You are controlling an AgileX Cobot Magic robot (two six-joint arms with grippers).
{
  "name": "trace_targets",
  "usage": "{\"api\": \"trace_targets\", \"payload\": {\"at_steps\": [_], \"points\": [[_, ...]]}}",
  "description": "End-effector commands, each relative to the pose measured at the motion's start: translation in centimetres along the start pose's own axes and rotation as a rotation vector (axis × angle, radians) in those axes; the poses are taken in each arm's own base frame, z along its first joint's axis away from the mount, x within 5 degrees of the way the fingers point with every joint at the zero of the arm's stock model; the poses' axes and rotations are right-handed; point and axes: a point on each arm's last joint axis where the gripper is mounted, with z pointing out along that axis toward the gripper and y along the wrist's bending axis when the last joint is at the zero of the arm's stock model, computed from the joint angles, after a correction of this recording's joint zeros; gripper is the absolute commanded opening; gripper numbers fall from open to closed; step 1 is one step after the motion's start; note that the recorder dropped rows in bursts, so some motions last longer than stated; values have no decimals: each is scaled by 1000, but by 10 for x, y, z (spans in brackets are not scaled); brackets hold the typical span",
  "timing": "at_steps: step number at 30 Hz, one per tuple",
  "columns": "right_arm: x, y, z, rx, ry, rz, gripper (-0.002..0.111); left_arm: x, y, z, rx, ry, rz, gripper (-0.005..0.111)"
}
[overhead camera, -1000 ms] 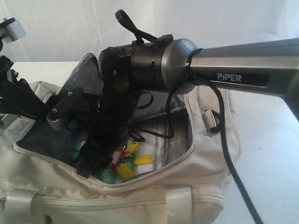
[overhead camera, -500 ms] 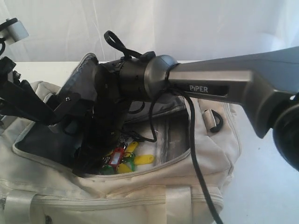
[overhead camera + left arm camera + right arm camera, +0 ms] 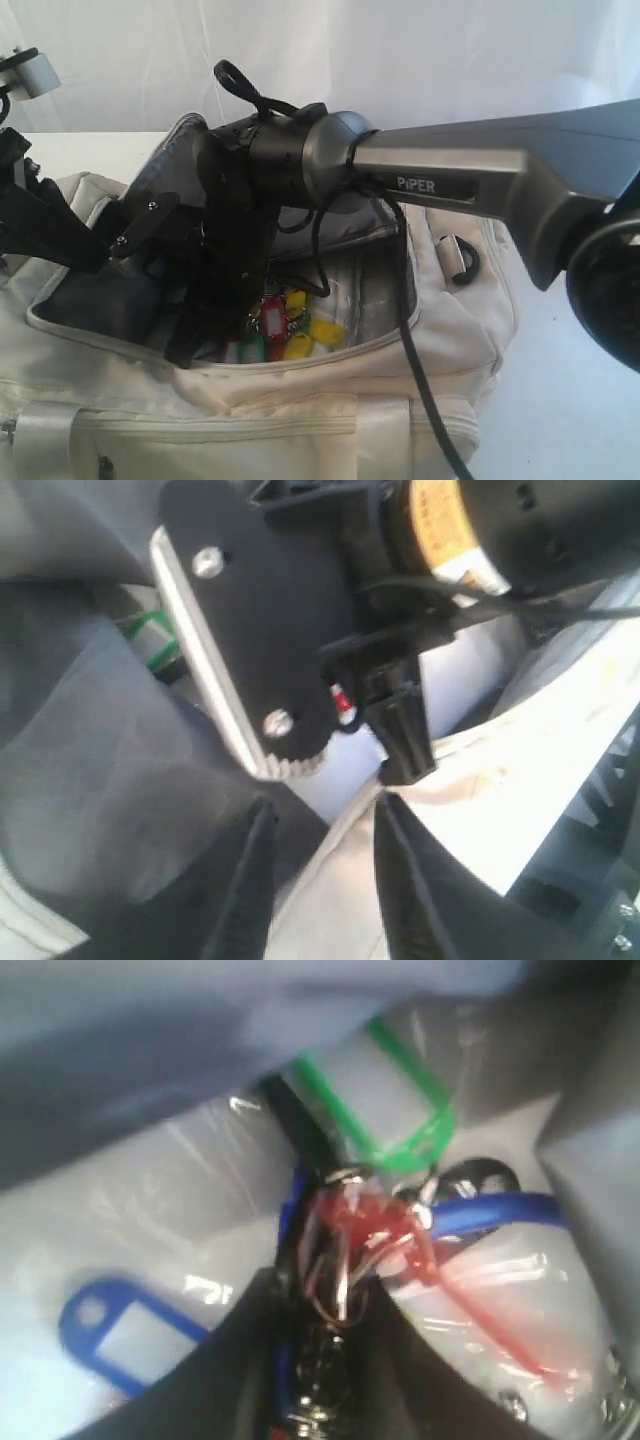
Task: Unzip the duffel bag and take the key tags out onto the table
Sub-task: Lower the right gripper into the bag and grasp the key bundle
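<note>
Cut off at the left and bottom edges of the exterior view, a large cream fabric duffel bag [image 3: 250, 420] on a flat white table [image 3: 570, 400], zip flap open and raised toward the upper left, dark grey lining showing. Across the middle, blocking much of the opening, a long silver-grey arm [image 3: 450, 180] marked PiPER, with a black cable [image 3: 408, 340] hanging over the bag's right side. Deep in the opening at lower centre, half masked by black gripper parts, a bunch of small plastic key tags [image 3: 280, 322]: red, yellow and green here, blue and green ones plus tangled metal rings in the blurred right wrist view. Narrowed onto those rings and a red tag, the right gripper [image 3: 325, 1320], fingertips hidden in the exterior view. At the flap, the left gripper [image 3: 320, 880], dark fingers [image 3: 255, 880] close on either side of a fold of cream and grey fabric, pinching it. Filling the upper left wrist view, a black plate [image 3: 260, 630] with two screws.
</note>
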Motion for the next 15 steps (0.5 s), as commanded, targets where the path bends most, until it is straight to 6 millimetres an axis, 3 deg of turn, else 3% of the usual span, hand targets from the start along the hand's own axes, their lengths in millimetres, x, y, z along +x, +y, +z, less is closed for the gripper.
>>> {"api": "trace_targets", "payload": {"at_steps": [1,8,15], "points": [[11,-10,-23,4,42,38,0,2,-1,0,-5,8,1,39],[10,-15,-69,46,-50,49,0,2,-1,0,-5,8,1,39],[10,-13,-100,83,-114,37,0,2,-1,0,-4,9,1,39]]}}
